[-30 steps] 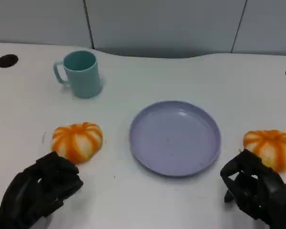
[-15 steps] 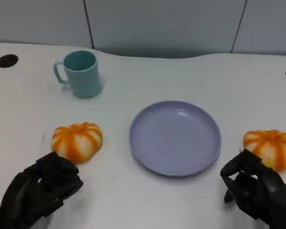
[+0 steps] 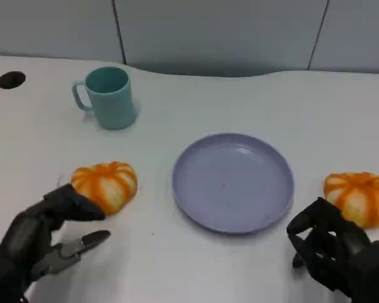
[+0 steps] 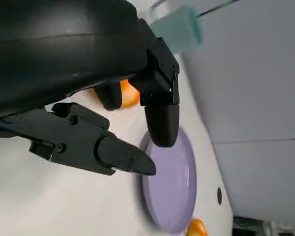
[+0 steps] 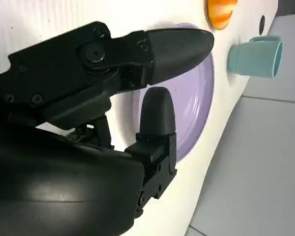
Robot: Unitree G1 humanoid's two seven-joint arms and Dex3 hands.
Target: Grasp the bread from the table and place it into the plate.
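Two breads (image 3: 105, 185) (image 3: 359, 197), one plate (image 3: 233, 182), one mug (image 3: 107, 96)

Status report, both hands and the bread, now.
Left hand open beside left bread, not touching. Right hand curled, empty, near right bread. Plate bare, path clear.

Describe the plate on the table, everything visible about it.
The plate is round, pale lavender, smooth and plastic-looking, with a low raised rim and faint specks inside. It lies flat on the white table, holding nothing, between the two orange-striped breads and on the near side of the teal mug. Neither hand touches it.
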